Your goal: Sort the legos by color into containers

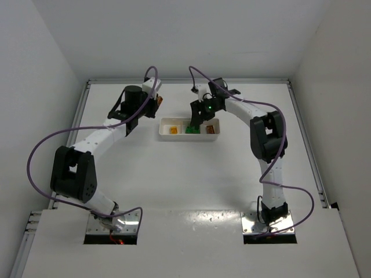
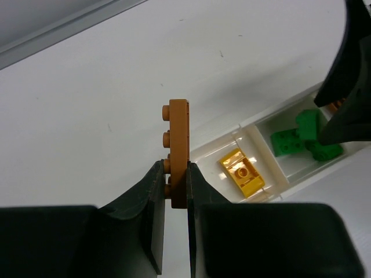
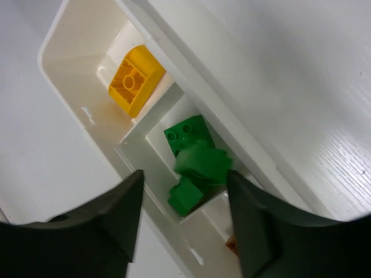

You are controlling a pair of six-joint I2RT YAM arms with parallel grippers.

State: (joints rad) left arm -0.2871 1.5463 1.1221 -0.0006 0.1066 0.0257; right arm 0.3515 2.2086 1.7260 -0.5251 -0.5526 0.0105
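Two risks from here.

First, at the right gripper (image 3: 184,176): jaws parted above the middle compartment of the white tray (image 3: 72,46). Between them, a blurred green brick (image 3: 203,162), clear of one finger and close against the other, so seemingly loose rather than clamped. Could bounce off the green bricks (image 3: 188,133) lying underneath, or off a divider. Could then end up beside the yellow brick (image 3: 134,78) in the end compartment, or out on the table (image 2: 87,116).

Second, at the left gripper (image 2: 177,174): closed on the lower end of a reddish-brown plate (image 2: 179,133), held edge-up with most of its length standing out past the fingertips. Thin hold, long lever. Likely to twist or slip at any knock or quick swing. Hangs over bare table toward the far-left corner, just off the tray's yellow end.

Belongs, by colour, at the tray's opposite end, going by the scrap of reddish-brown (image 1: 210,130) lying there. Standing in the way: the right gripper and its wrist, planted over the tray's middle, between plate and target. Real chance of the arms colliding if crossed over now. Safer, probably, to wait for room.

Also nearby: purple cables (image 1: 35,150) looping off both arms, and a raised rail (image 2: 58,35) along the table's far edge. Neither touching the tray.
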